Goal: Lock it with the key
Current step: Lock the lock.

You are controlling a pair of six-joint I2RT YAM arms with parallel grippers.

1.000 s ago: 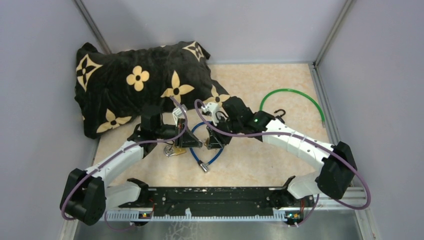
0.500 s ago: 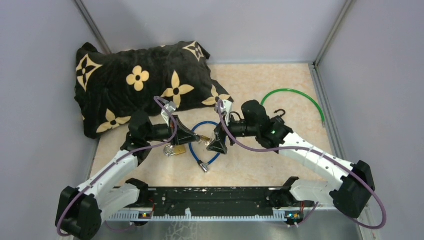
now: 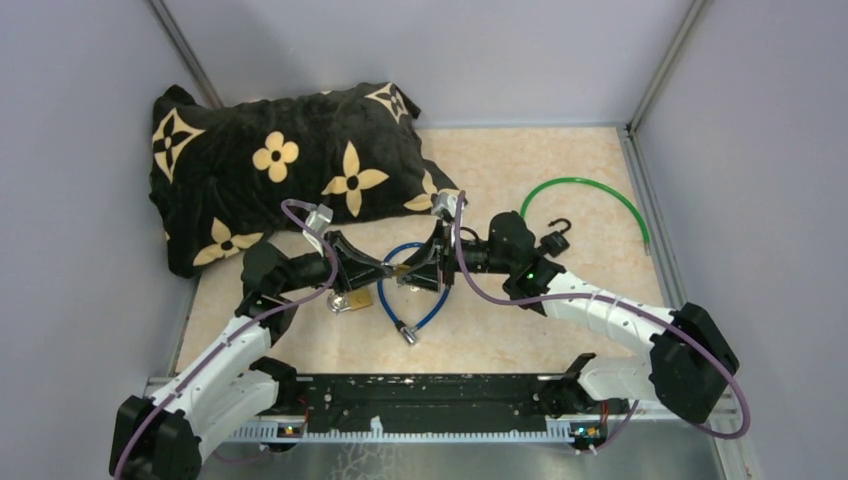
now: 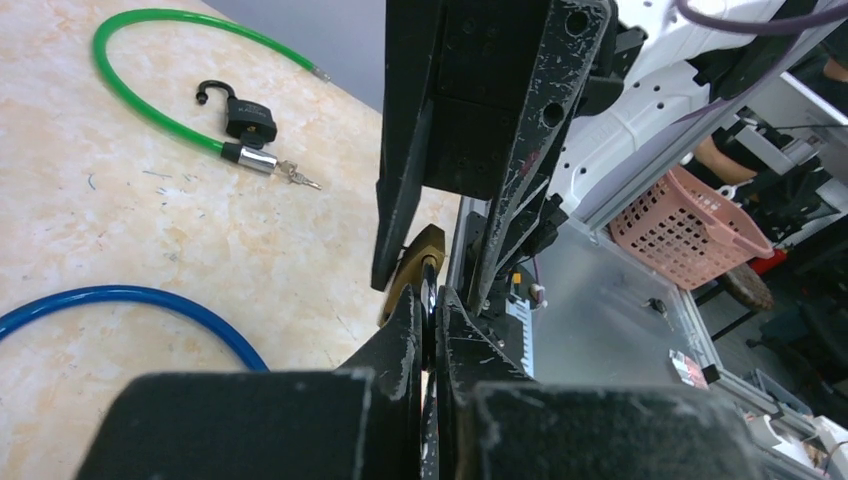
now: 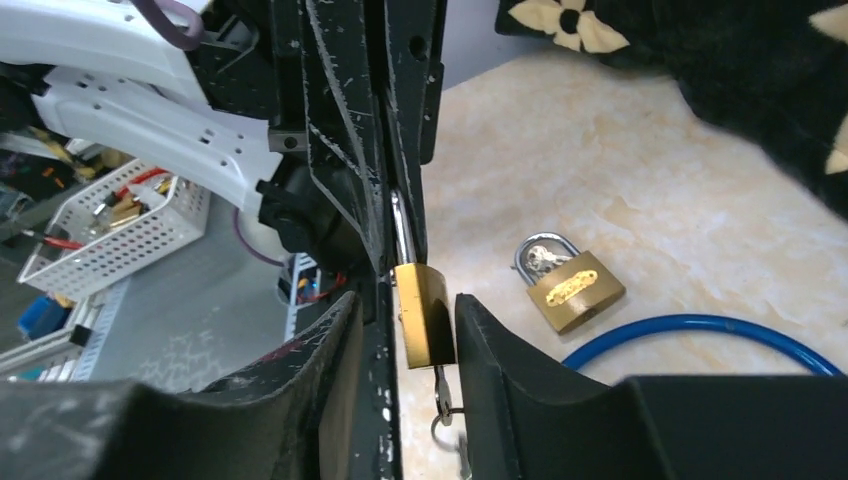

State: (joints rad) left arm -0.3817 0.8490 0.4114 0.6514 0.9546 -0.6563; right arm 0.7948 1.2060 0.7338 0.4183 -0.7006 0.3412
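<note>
L gripper (image 4: pixel 428 310) is pinched right down, jaws nearly together. In R wrist cam I see the shackle (image 5: pixel 400 228) of the brass padlock (image 5: pixel 424 320) running up between its fingers, so I read it as clamped on that shackle.

R gripper (image 5: pixel 410 305) meets it tip to tip, jaws about half closed. One finger sits on each side of the padlock body w/ a gap still showing at the left finger, so it isn't gripped yet. The padlock is off the table (image 3: pixel 520 160), hanging between the two grippers. The key (image 5: pixel 439 388) sticks out of its underside, down between the R fingers; its ring is partly hidden.

A spare brass padlock (image 5: pixel 572 290) lies flat on the table just beside the L gripper, below and to the right in R wrist cam. Smth silvery sits inside its shackle; can't tell what. The blue cable (image 5: pixel 700 330) curves past just beyond it, and in top cam it loops under both grippers.

The green cable (image 4: pixel 150 60) w/ a black padlock (image 4: pixel 250 118) and small keys (image 4: pixel 297 178) lies well apart, out past the R gripper. The flowered black pillow (image 3: pixel 270 170) is beyond the L gripper, at the far left.
</note>
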